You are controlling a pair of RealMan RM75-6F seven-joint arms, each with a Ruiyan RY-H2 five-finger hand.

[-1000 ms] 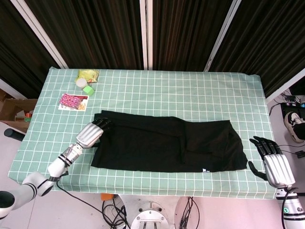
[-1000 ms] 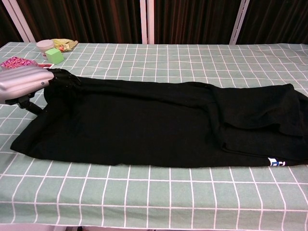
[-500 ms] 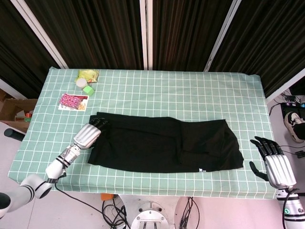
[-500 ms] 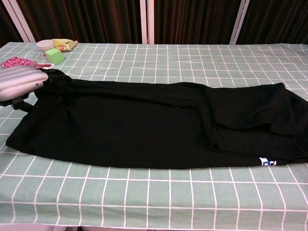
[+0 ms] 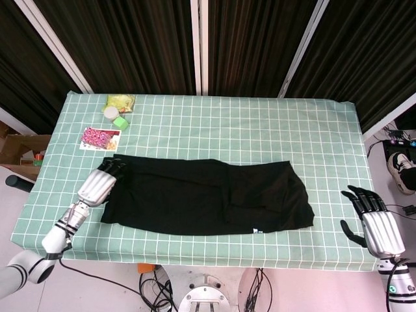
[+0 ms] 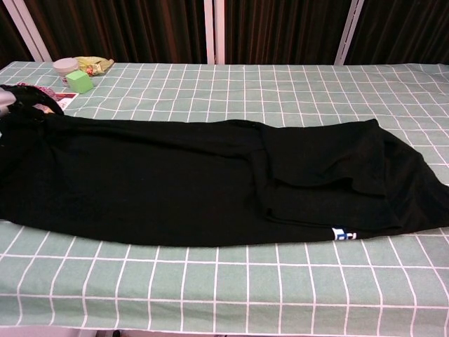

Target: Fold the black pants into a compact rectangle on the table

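At the far left, the upper left corner of the long black fabric pants (image 5: 201, 195) is gripped by the left silver five-finger hand (image 5: 99, 184); the pants are laid flat lengthwise across the green checked tablecloth (image 5: 260, 130), a small white label showing on the near edge. Well apart, beyond the table's right edge, the right hand (image 5: 375, 221) is held with fingers spread, holding nothing

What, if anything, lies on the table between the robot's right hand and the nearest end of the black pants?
Nothing visible. In the head view, only bare checked tablecloth separates the right hand, which hangs open off the table's right edge, from the near end of the black pants. The small items sit far off at the back left corner.
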